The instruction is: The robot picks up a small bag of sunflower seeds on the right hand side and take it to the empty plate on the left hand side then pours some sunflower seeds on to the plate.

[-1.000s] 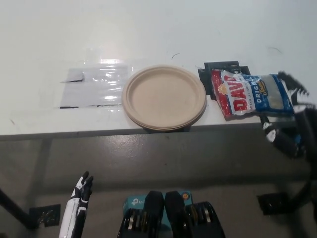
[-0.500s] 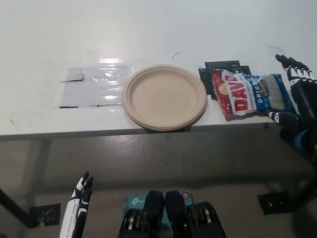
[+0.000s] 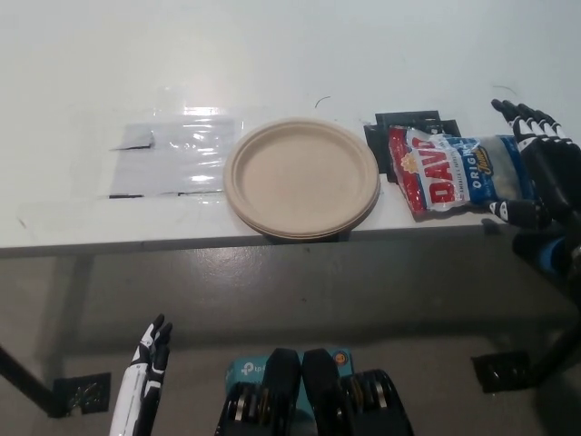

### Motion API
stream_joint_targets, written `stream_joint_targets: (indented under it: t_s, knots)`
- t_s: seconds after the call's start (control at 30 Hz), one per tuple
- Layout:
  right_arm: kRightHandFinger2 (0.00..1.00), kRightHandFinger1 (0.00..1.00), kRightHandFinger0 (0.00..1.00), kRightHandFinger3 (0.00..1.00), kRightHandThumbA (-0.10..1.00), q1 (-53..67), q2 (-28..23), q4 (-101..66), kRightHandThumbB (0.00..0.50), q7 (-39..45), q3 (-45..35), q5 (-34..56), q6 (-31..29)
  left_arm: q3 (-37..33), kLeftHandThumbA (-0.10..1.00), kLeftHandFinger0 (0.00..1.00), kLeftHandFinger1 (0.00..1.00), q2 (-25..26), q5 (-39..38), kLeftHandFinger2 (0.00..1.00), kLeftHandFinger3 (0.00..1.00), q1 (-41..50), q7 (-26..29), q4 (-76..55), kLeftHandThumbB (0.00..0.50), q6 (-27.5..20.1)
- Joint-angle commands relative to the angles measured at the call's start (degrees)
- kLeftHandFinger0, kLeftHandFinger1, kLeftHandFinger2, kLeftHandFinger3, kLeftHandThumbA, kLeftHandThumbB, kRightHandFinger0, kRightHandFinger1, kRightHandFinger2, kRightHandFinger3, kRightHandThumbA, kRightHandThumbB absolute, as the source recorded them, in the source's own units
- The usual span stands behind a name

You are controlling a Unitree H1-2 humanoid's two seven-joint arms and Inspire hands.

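A red, white and blue bag of sunflower seeds (image 3: 457,172) lies flat near the white table's front edge, right of the tan paper plate (image 3: 301,177), which has nothing on it. My black right hand (image 3: 541,178) hovers open at the bag's right end, fingers spread and pointing away from me, its thumb by the bag's lower right corner. Whether it touches the bag I cannot tell. My white left hand (image 3: 145,370) hangs low at the lower left, below the table edge, fingers straight and close together.
A clear plastic sheet (image 3: 172,159) lies left of the plate. A black marker patch (image 3: 408,123) sits under the bag's top left. The table's front edge (image 3: 272,243) runs across the picture just below the plate and bag.
My right hand has moved up and left from beyond the bag's right end to sit right against it. The bag, the plate and my left hand have stayed put.
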Motion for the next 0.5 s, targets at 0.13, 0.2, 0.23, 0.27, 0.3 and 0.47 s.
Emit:
stream_joint_targets:
  t_s: [0.13, 0.2, 0.23, 0.27, 0.3, 0.47]
  knots:
    - [1.0, 1.0, 1.0, 1.0, 1.0, -3.5, -0.93, 0.03, 0.421, 0.35, 0.25, 0.29, 0.98, -0.12, 1.0, 1.0, 1.0, 0.23, 0.54, 1.0, 1.0, -0.43, 0.94, -0.62, 0.18, -1.9]
    - [1.0, 1.0, 1.0, 1.0, 1.0, -3.87, -1.01, 0.58, 0.419, 0.01, 0.49, 0.12, 0.48, -0.05, 1.0, 1.0, 1.0, 0.25, 0.4, 1.0, 1.0, -0.52, 0.94, -0.48, 0.174, -2.1]
    - [1.0, 1.0, 1.0, 1.0, 1.0, -3.98, -1.0, 0.82, 0.42, 0.1, 0.44, 0.46, 0.4, -0.08, 1.0, 1.0, 1.0, 0.25, 0.5, 1.0, 1.0, -0.58, 0.93, -0.57, 0.174, -1.89]
    - [1.0, 1.0, 1.0, 1.0, 1.0, -3.96, -1.01, 0.67, 0.422, 0.34, 0.48, 0.53, 0.61, -0.1, 1.0, 1.0, 1.0, 0.25, 0.64, 1.0, 1.0, -0.61, 0.97, -0.63, 0.175, -1.79]
    - [1.0, 1.0, 1.0, 1.0, 1.0, -3.93, -1.03, 0.42, 0.424, 0.66, 0.57, 0.47, 0.94, -0.1, 1.0, 1.0, 1.0, 0.23, 0.68, 1.0, 1.0, -0.59, 0.98, -0.73, 0.176, -1.67]
    - [1.0, 1.0, 1.0, 1.0, 1.0, -4.09, -1.06, 1.16, 0.432, 0.46, 1.29, -0.14, 1.09, -0.05, 1.0, 1.0, 1.0, 0.29, 0.55, 1.0, 1.0, -0.74, 1.01, -0.2, 0.171, -2.36]
